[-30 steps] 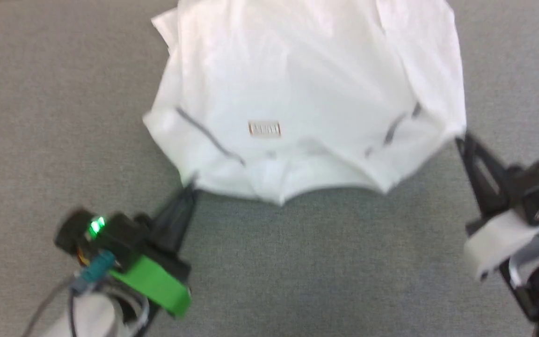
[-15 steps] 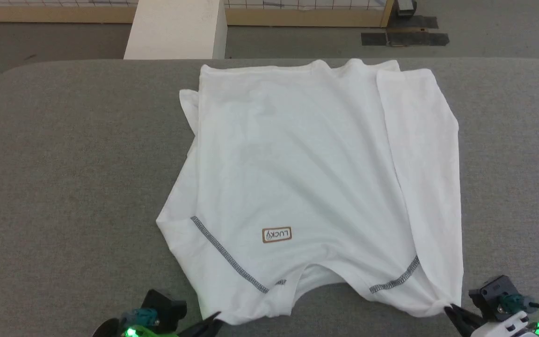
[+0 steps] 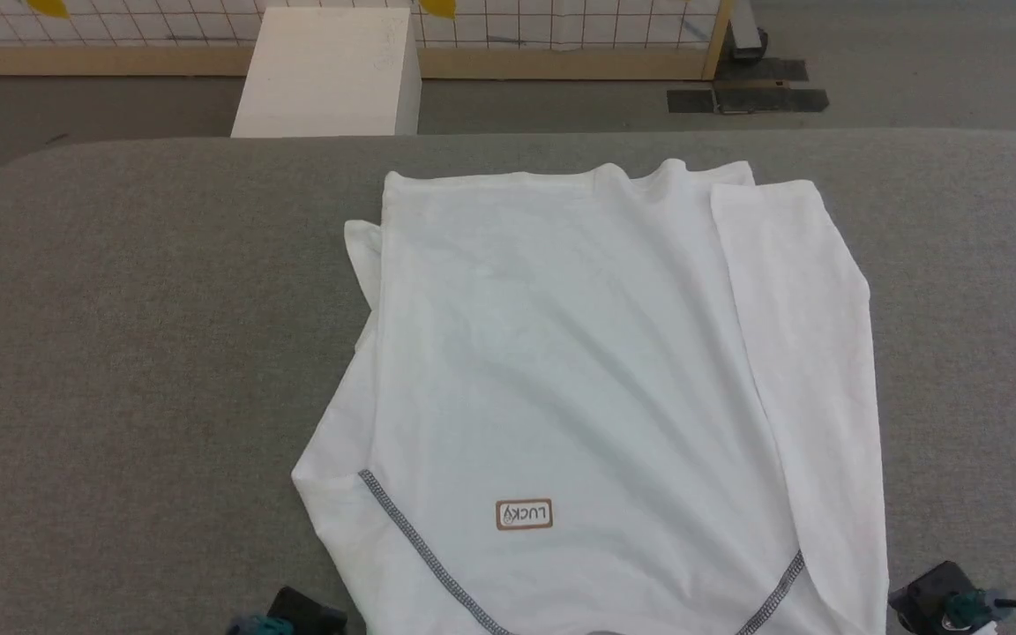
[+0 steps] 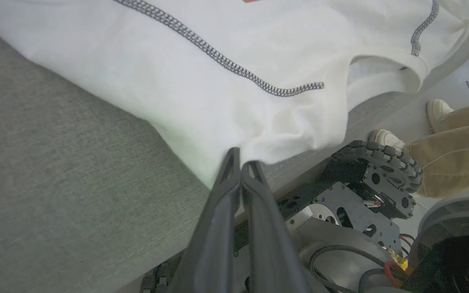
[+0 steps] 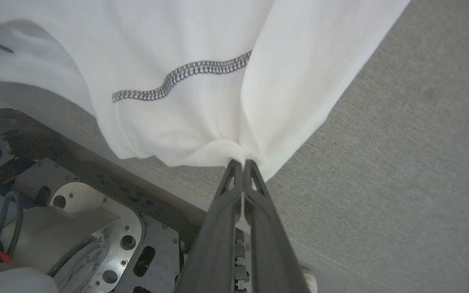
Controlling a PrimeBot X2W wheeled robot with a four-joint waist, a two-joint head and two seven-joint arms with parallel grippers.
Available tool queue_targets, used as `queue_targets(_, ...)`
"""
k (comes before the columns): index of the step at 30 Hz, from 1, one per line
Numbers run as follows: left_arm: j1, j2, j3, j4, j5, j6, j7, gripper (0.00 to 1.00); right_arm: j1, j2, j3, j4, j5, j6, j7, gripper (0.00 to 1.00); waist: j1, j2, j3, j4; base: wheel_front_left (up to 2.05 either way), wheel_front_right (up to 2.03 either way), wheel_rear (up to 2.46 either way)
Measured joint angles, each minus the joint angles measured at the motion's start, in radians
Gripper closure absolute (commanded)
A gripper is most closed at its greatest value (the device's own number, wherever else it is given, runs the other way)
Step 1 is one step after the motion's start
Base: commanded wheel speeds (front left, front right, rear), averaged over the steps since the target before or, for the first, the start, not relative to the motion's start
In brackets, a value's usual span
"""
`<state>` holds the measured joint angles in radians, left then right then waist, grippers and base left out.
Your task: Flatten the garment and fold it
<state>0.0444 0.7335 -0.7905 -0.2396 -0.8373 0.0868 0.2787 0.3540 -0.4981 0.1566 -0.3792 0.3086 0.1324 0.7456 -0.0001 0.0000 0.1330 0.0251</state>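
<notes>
Grey bench [image 3: 120, 353]; white box [image 3: 327, 75] beyond its far edge. Near edge: garment [image 3: 578, 370], one corner clamped in left pincer [image 4: 240, 156], another in right pincer [image 5: 242, 162]. Left wrist view adds a person's shoe [image 4: 386, 138].

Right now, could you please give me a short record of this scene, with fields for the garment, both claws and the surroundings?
garment: white shirt spread on the grey table, neck opening toward the robot
sleeve: one folded over the body, on the robot's right
left claw: shut on the garment's near edge
right claw: shut on the garment's near edge
surroundings: white box beyond the table; a person's shoe near the robot's base
</notes>
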Motion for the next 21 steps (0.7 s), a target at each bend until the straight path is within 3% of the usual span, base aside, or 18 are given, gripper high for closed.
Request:
queue_targets(7, -0.001, -0.07, -0.012, 0.13, 0.011, -0.03, -0.08, 1.0, -0.027, 0.034, 0.056, 0.083, -0.02, 0.0, -0.078, 1.0, 0.0, 0.0, -0.006, -0.004, 0.0, 0.0, 0.0)
queue_targets(8, -0.002, -0.08, -0.013, 0.15, 0.011, -0.037, -0.089, 0.96, -0.037, 0.037, 0.061, 0.097, -0.03, 0.0, -0.095, 0.9, 0.0, 0.0, -0.009, -0.004, 0.0, 0.0, 0.0)
queue_targets(9, -0.002, -0.089, -0.013, 0.164, 0.011, -0.039, -0.098, 0.67, -0.043, 0.042, 0.062, 0.11, -0.034, 0.0, -0.105, 0.69, 0.0, 0.0, -0.012, -0.004, 0.0, 0.0, 0.0)
queue_targets(10, -0.002, -0.099, -0.013, 0.178, 0.013, -0.039, -0.114, 0.02, -0.048, 0.049, 0.058, 0.125, -0.04, 0.0, -0.121, 0.53, 0.0, 0.0, -0.016, -0.004, 0.0, 0.0, 0.0)
queue_targets(11, -0.003, -0.107, -0.012, 0.19, 0.018, -0.039, -0.125, 0.0, -0.051, 0.053, 0.057, 0.136, -0.048, 0.0, -0.136, 0.0, 0.0, 0.0, -0.021, -0.004, 0.0, 0.0, 0.0)
queue_targets(16, -0.002, -0.115, -0.005, 0.205, 0.037, -0.037, -0.168, 0.0, -0.051, 0.072, 0.04, 0.147, -0.05, 0.0, -0.17, 0.0, 0.0, 0.0, -0.04, 0.0, 0.0, 0.0, 0.0)
queue_targets(21, 0.032, -0.095, 0.085, 0.116, 0.005, 0.028, -0.251, 0.0, -0.037, 0.112, -0.065, 0.065, -0.017, 0.0, -0.193, 0.0, 0.0, 0.0, -0.056, 0.001, 0.0, 0.0, 0.0)
